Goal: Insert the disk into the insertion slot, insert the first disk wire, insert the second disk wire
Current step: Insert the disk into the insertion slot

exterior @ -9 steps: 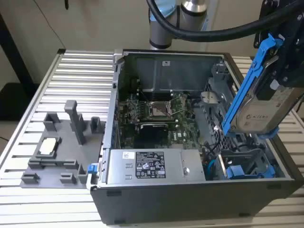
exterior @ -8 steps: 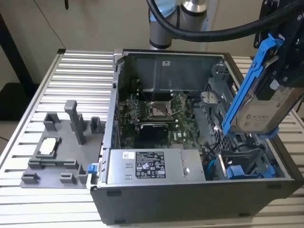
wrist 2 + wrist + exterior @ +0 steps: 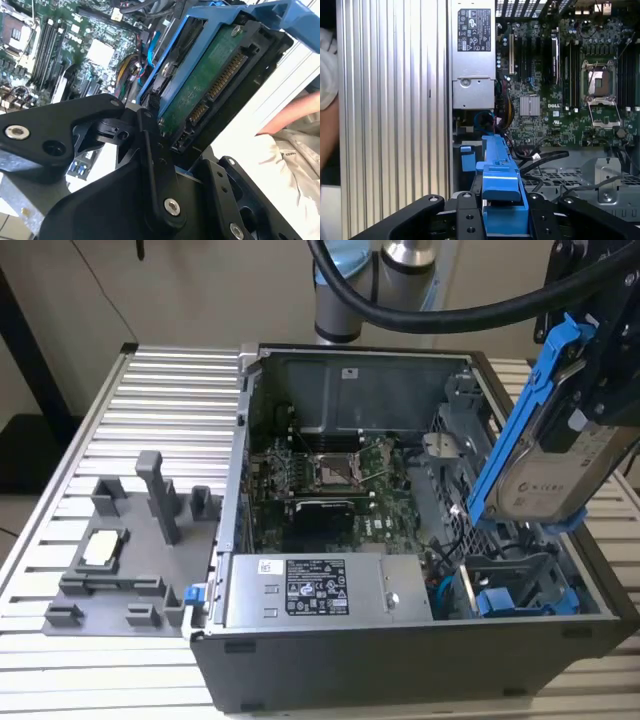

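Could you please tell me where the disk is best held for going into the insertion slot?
Probably at its connector end, approached from behind that end, as the gripper grips the disk now: it is long and flat, so its far end is left free to slide between the insertion slot's blue rails.

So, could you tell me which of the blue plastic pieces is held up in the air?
The carrier frame on the disk, tilted above the case; the blue rails sit low in the insertion slot.
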`<state>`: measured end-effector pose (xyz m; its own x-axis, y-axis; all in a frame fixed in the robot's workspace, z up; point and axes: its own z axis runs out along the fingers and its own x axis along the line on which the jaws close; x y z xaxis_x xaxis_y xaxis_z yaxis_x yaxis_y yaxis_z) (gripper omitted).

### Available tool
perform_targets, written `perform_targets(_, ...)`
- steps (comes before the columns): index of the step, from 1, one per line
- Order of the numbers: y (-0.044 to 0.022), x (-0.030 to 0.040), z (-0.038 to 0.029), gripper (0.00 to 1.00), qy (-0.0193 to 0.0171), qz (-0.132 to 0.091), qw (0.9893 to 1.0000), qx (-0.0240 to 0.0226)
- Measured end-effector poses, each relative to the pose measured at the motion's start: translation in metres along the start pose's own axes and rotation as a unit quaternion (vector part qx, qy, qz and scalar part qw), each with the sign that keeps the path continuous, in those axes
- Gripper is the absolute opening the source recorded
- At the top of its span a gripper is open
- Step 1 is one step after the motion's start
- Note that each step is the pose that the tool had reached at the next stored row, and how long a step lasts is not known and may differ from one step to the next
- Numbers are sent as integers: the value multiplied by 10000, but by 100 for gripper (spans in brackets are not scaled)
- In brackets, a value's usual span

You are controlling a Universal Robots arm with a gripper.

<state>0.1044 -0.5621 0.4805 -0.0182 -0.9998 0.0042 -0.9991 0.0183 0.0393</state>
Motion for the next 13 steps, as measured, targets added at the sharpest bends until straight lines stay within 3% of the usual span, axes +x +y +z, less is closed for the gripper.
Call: perform_targets(13, -38, 20, 51, 33, -1, -1, 10000, 14)
